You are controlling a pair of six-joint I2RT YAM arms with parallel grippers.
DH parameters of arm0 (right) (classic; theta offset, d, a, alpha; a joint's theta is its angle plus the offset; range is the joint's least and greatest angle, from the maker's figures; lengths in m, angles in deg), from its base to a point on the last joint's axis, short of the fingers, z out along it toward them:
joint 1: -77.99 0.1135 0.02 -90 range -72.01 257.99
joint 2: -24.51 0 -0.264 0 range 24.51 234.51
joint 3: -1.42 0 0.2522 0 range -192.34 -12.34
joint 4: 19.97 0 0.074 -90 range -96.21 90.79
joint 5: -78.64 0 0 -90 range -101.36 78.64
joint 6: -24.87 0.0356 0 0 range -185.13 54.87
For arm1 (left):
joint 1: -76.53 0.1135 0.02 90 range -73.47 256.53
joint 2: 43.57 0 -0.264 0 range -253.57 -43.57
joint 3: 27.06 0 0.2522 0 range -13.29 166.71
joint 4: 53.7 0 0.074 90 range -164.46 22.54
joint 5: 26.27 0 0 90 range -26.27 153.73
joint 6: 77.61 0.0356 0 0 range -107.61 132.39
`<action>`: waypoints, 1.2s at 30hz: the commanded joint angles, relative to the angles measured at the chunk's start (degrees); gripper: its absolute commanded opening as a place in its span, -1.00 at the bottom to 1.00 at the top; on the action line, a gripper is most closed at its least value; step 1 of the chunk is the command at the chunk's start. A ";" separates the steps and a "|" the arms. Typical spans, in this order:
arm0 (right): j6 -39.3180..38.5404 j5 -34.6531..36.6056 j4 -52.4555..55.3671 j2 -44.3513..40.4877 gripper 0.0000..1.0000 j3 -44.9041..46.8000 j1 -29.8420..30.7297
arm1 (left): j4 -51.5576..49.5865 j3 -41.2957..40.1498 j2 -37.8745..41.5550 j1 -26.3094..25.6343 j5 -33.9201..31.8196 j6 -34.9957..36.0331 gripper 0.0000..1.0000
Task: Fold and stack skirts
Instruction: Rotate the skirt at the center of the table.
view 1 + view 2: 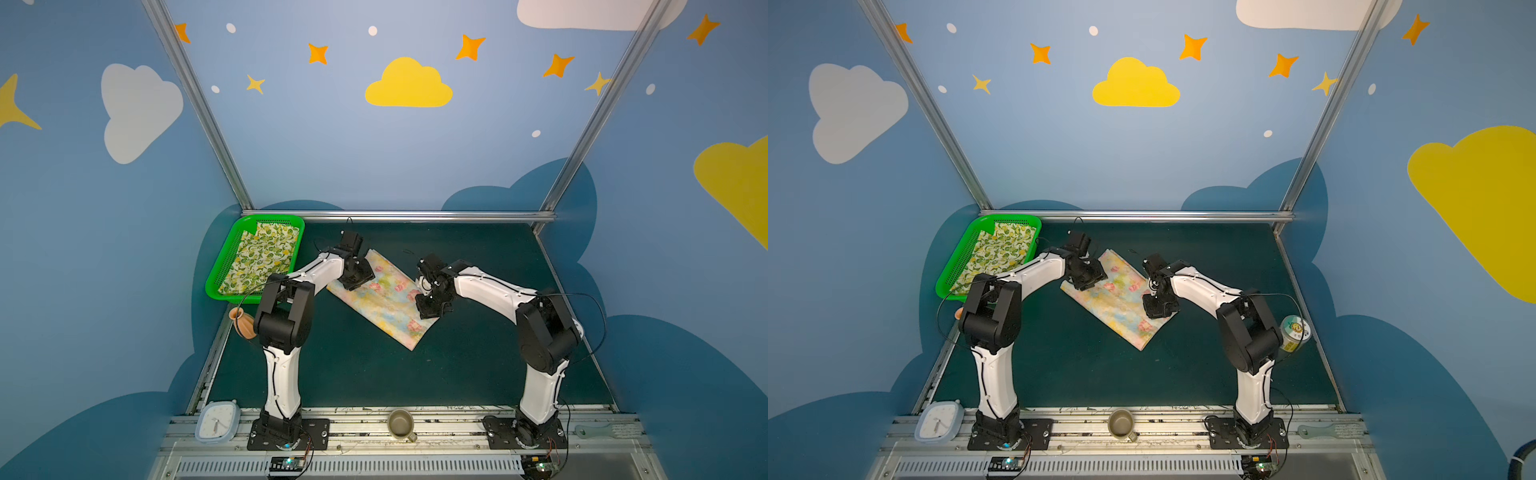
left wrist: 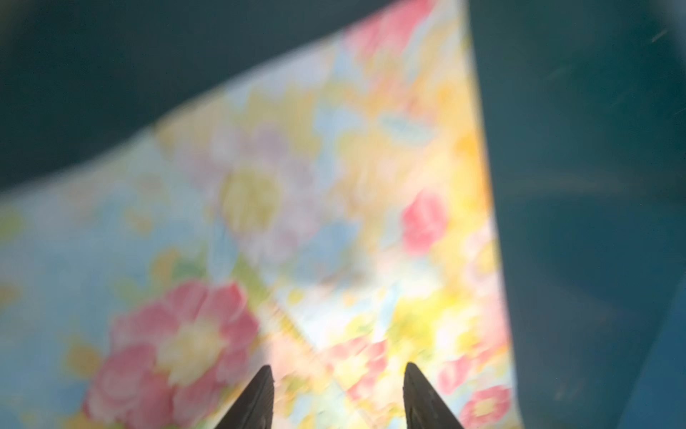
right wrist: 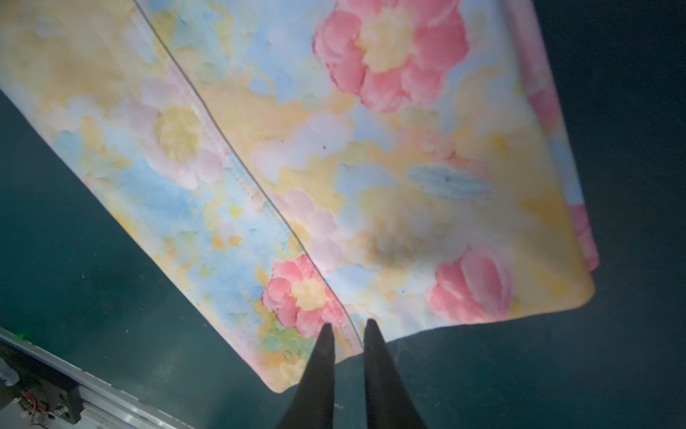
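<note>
The pale yellow skirt with pink flowers [image 1: 386, 299] [image 1: 1121, 299] lies folded flat as a slanted strip in the middle of the dark green mat. My left gripper [image 1: 353, 282] [image 2: 337, 371] hovers over its far left end, jaws well apart with nothing between them; that wrist view is blurred. My right gripper [image 1: 428, 309] [image 3: 347, 327] stands over the skirt's right edge, at a seam, its fingers only a little apart and clamping nothing. The lemon-print skirt [image 1: 262, 257] [image 1: 996, 253] lies in the green mesh basket [image 1: 216, 282] at the far left.
An orange ribbed vase [image 1: 243, 324] lies behind the left arm's elbow. A pale jar [image 1: 1293, 332] stands by the right arm. On the front rail stand a small clock [image 1: 217, 422], a mug [image 1: 401, 424] and a brush.
</note>
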 commanded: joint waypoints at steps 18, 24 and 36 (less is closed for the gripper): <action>2.64 -6.16 -2.15 13.36 -0.74 -5.66 -7.09 | 1.89 -14.29 3.81 -3.17 1.48 -3.42 0.07; 1.55 -5.73 -0.85 16.07 -0.74 -10.15 -10.36 | 2.91 -18.52 6.16 -5.48 2.56 -5.88 0.06; -1.40 -2.87 3.28 17.29 -0.75 -17.84 -12.36 | 1.00 -21.11 15.03 -8.81 1.87 -8.42 0.06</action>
